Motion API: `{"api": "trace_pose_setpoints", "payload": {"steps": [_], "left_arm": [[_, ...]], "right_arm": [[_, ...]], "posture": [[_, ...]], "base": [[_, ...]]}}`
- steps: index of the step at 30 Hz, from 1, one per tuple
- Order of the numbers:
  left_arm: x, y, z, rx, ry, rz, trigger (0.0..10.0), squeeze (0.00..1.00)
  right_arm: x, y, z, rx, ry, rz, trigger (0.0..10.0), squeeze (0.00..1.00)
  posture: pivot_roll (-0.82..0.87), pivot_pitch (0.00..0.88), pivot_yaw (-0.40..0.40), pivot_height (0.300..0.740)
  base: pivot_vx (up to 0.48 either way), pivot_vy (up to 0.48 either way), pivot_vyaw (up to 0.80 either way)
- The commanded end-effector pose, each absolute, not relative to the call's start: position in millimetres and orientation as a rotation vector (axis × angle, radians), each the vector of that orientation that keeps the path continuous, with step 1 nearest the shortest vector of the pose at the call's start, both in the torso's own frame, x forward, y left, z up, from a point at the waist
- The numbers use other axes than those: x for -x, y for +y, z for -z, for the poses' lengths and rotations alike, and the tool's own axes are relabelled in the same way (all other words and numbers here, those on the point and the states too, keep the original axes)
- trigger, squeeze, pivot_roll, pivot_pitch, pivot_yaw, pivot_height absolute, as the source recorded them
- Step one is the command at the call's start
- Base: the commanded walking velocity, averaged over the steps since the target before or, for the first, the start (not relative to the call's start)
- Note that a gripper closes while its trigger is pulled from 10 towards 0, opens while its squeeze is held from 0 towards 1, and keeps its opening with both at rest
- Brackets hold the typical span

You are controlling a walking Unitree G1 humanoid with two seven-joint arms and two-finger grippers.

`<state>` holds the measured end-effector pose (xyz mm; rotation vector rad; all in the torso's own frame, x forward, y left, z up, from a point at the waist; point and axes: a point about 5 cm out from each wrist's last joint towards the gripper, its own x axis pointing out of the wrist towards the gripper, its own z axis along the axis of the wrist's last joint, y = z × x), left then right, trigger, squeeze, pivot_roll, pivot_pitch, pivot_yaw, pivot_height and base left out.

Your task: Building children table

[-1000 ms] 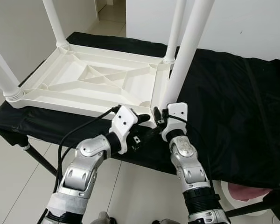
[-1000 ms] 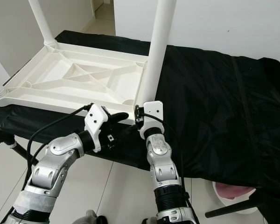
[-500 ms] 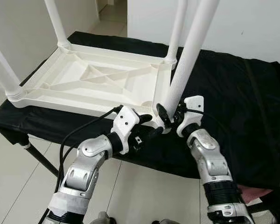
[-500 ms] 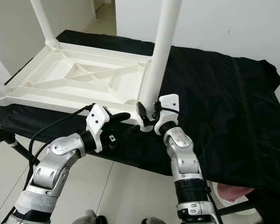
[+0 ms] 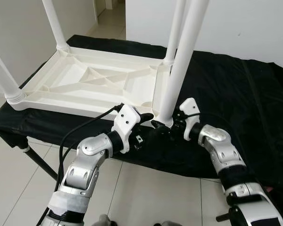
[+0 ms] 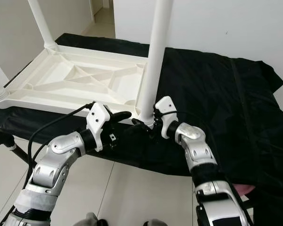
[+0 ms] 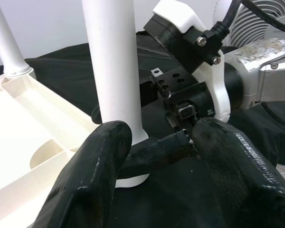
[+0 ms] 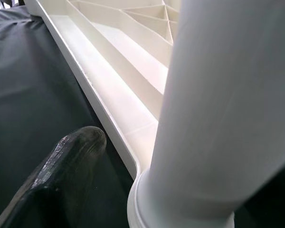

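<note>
The white children's table [image 5: 94, 84] lies upside down on the black cloth [image 5: 226, 89], legs up. My right gripper [image 5: 164, 125] has swung from below to come in sideways, fingers spread around the base of the near table leg [image 5: 179, 66]. My left gripper [image 5: 146, 123] still sits by that corner, fingers parted; whether they touch the leg I cannot tell.

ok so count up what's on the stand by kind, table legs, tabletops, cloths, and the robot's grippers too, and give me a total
White table legs: 4, with the near one between the grippers
White tabletop, upside down: 1
Black cloth: 1
Grippers: 2, the left gripper and the right gripper
Total: 8
</note>
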<state>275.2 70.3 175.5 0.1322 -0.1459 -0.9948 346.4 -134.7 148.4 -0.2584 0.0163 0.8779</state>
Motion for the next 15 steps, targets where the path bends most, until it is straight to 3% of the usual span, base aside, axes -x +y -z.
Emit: {"api": "trace_pose_setpoints", "payload": {"steps": [1, 3, 4, 7, 8, 15], "left_arm": [[-279, 74, -176, -0.131, -0.146, 0.914, 10.0, 0.00], [-279, 75, -176, -0.131, -0.146, 0.912, 10.0, 0.00], [-279, 76, -176, -0.132, -0.147, 0.908, 10.0, 0.00], [-279, 76, -176, -0.132, -0.147, 0.907, 10.0, 0.00], [-279, 76, -177, -0.133, -0.148, 0.906, 10.0, 0.00], [-278, 76, -176, -0.127, -0.147, 0.903, 10.0, 0.00]], "right_arm": [[-346, -130, -143, 0.273, 0.031, -0.911, 10.0, 0.00], [-348, -128, -143, 0.273, 0.036, -0.921, 10.0, 0.00], [-350, -125, -138, 0.286, 0.064, -0.942, 1.3, 0.00], [-350, -124, -137, 0.285, 0.076, -0.947, 1.3, 0.00], [-350, -124, -135, 0.298, 0.084, -0.957, 0.0, 0.00], [-344, -134, -128, 0.282, 0.084, -0.965, 0.0, 0.00]], "posture": [[-0.09, 0.033, 0.015, 0.740], [-0.07, 0.028, 0.018, 0.740], [-0.07, 0.028, 0.018, 0.740], [-0.07, 0.028, 0.018, 0.740], [-0.07, 0.028, 0.018, 0.740], [-0.06, 0.027, 0.012, 0.740]], "base": [[0.000, 0.000, 0.00], [0.000, 0.000, 0.00], [0.000, 0.000, 0.00], [0.000, 0.000, 0.00], [0.000, 0.000, 0.00], [0.000, 0.000, 0.00]]}}
